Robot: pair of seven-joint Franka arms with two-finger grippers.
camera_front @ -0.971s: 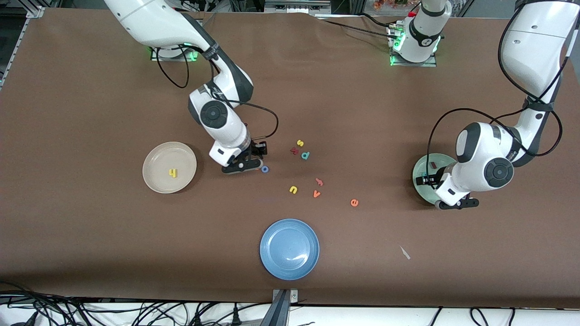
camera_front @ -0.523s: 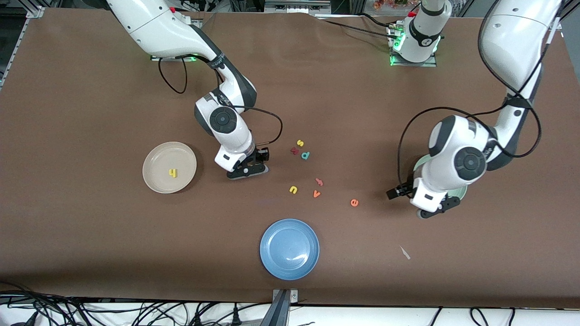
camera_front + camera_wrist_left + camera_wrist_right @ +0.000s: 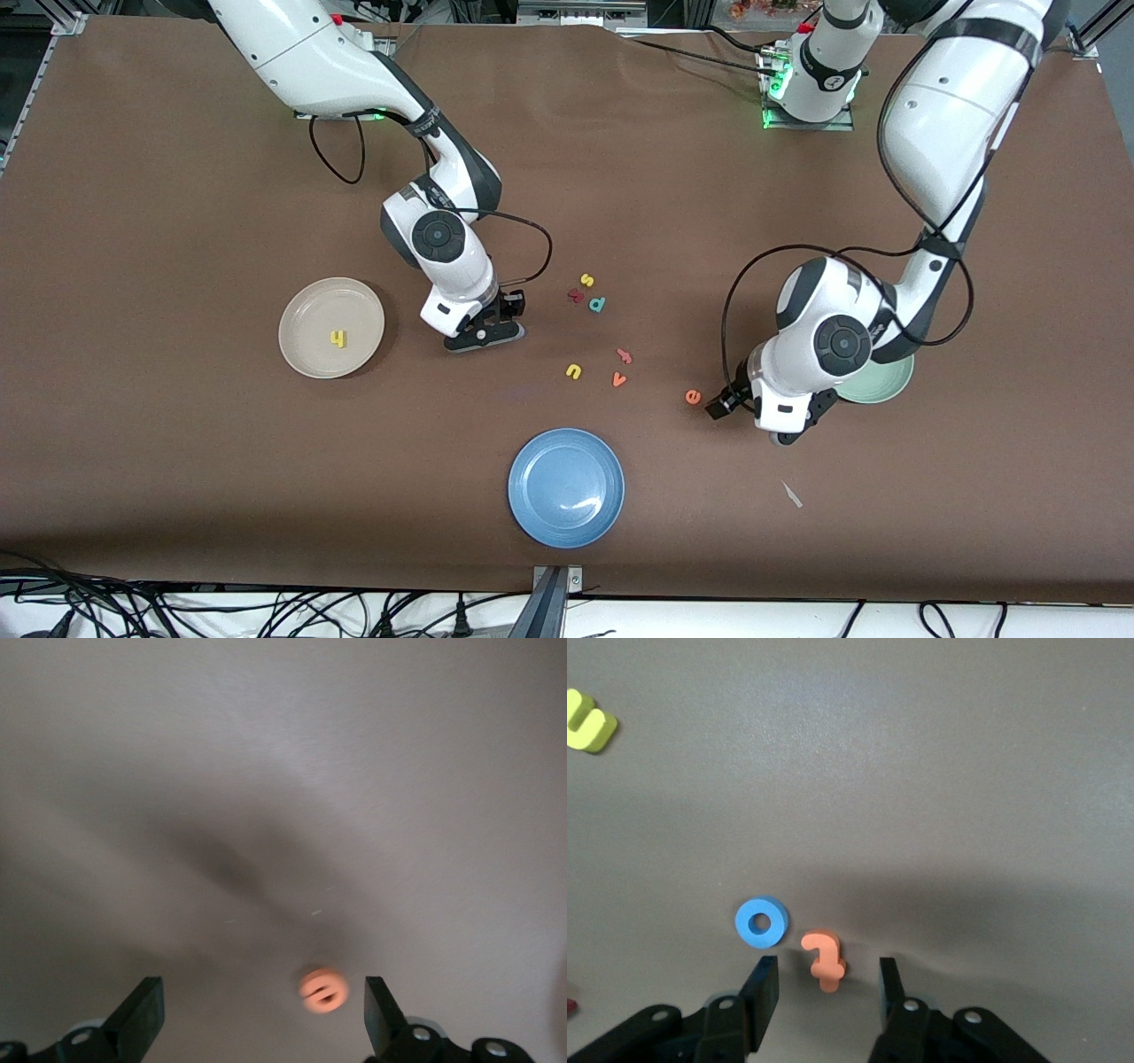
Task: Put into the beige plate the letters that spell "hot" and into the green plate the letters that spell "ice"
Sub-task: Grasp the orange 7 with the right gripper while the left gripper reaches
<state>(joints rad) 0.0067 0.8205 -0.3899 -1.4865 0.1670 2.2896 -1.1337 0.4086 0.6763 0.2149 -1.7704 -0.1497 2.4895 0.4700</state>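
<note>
1. The beige plate [image 3: 312,306] lies toward the right arm's end of the desk [image 3: 177,221], with bare desk all round its rim. The yellow h [image 3: 337,338] lies in it.
2. The right arm reaches down from its base and bends sharply at the wrist. The right pincer [image 3: 485,335] sits low over the desk beside the beige plate but apart from it.
3. In the right wrist view the right pincer [image 3: 826,992] is half spread. The orange t [image 3: 825,961] lies between its fingers [image 3: 764,992], touching neither. The blue o [image 3: 761,922] lies just beside the t, outside the fingers.
4. In the middle lie the s [image 3: 586,280], the teal d [image 3: 597,305], the yellow u [image 3: 573,371] and the orange v [image 3: 619,380]. The blue plate [image 3: 567,487] is nearer the front camera, well apart from them.
5. The orange e [image 3: 693,397] lies alone on open desk.
6. The left pincer [image 3: 718,408] is just beside the e. Its arm folds down from high above, over the green plate [image 3: 886,383] and hiding part of it.
7. In the left wrist view the left pincer [image 3: 261,1028] is spread wide and the e [image 3: 322,989] shows between its fingers [image 3: 142,1014], untouched.
</note>
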